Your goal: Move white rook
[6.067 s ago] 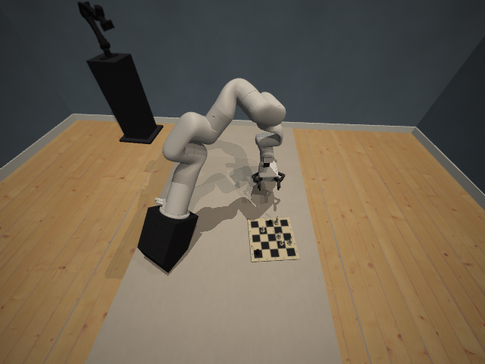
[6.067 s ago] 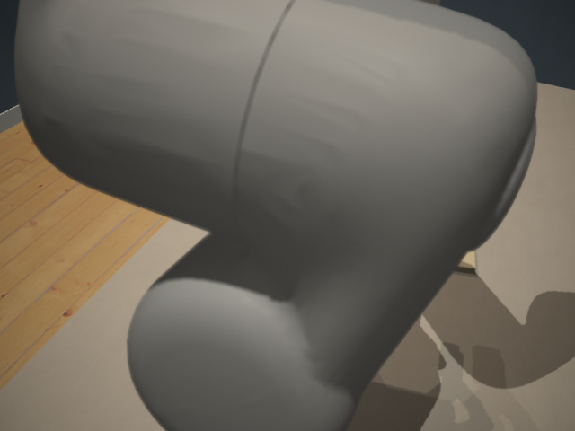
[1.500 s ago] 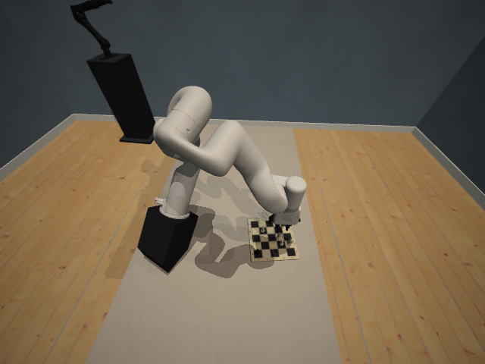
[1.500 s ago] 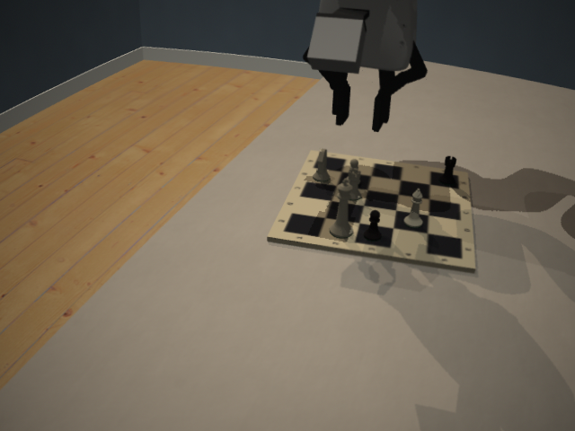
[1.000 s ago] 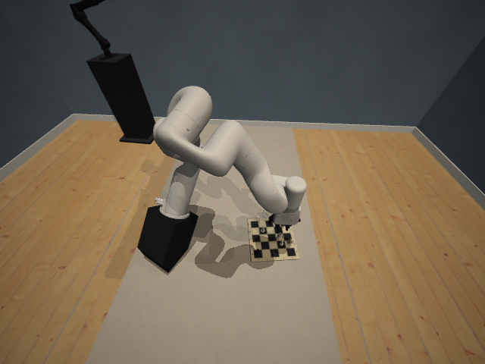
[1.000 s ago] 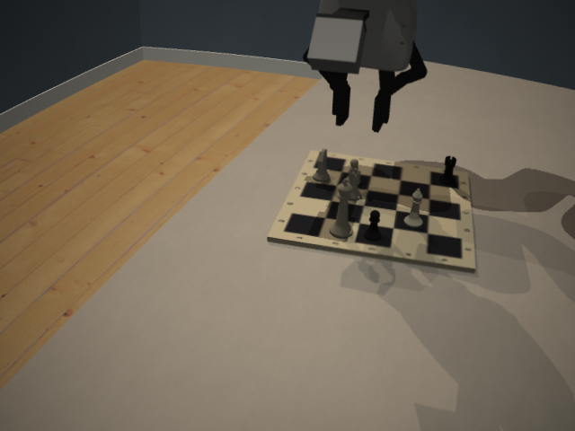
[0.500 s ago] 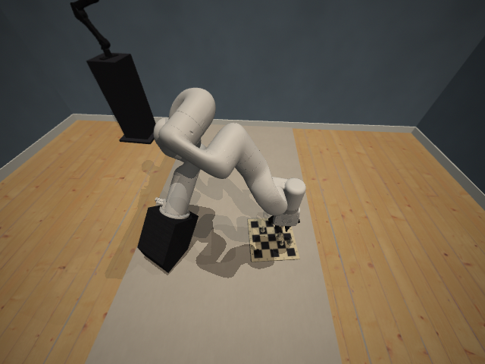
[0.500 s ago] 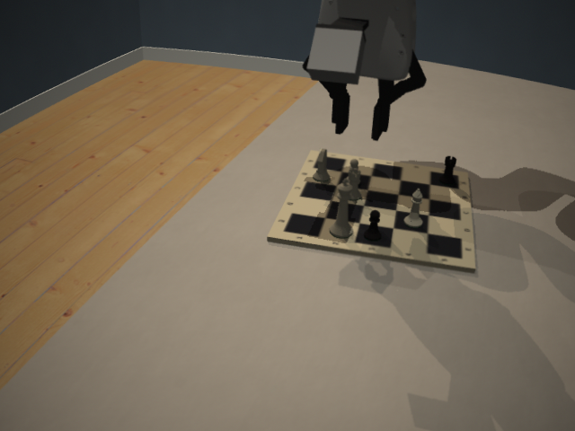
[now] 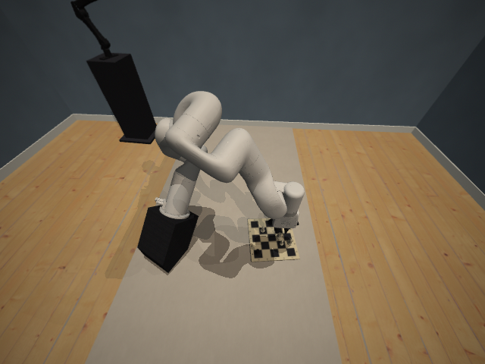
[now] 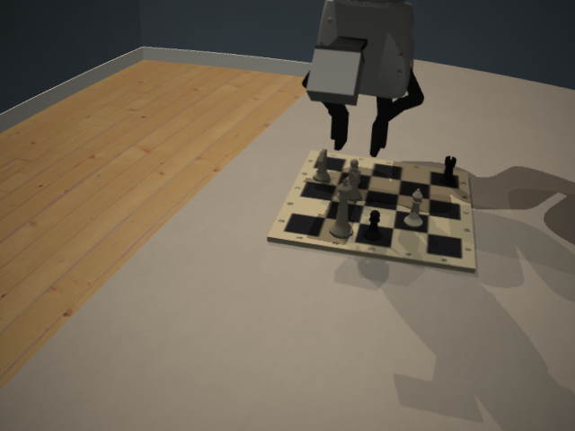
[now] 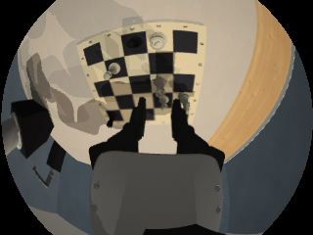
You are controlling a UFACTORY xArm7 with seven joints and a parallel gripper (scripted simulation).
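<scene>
Arm (image 9: 231, 156) is bent out over the board (image 9: 273, 259) (image 10: 315, 241) (image 11: 201, 51); I read the step as lining up for the pick, nothing moved to target yet.

Claw (image 9: 283, 230) (image 10: 358, 151) (image 11: 158, 106) is part open, well short of full spread, nothing between the fingers. Tips point down, above the pieces.

White king (image 10: 342, 213) (image 11: 156, 41) stands tall on the near edge row in the exterior view, partly covering my best guess for the white rook (image 9: 280, 236) (image 10: 355, 190) (image 11: 159, 82). Crown not readable, so ID is tentative. It looks upright on a pale square of the middle row, right next to C3. C3 is the dark centre square of the five-by-five — looks free.

Next: centre over the rook, check the gap fits its head, go straight down, close, lift clear of the king, short shift to centre, set down, release, back off.

Risk is crowding — round-headed white piece (image 9: 281, 243) (image 10: 354, 164) (image 11: 163, 101) on the adjoining dark square, slant-topped white piece (image 9: 289, 241) (image 10: 322, 167) (image 11: 184, 99) near that. A finger could clip either.

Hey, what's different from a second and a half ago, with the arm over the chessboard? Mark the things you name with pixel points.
The gripper (image 9: 282, 230) (image 10: 357, 152) (image 11: 158, 106) has moved down, closer to the chessboard (image 9: 273, 258) (image 10: 304, 224) (image 11: 186, 41). Nothing was grabbed or released. The visible chess pieces (image 9: 262, 229) (image 10: 415, 208) (image 11: 113, 68) stayed upright on their squares.
</scene>
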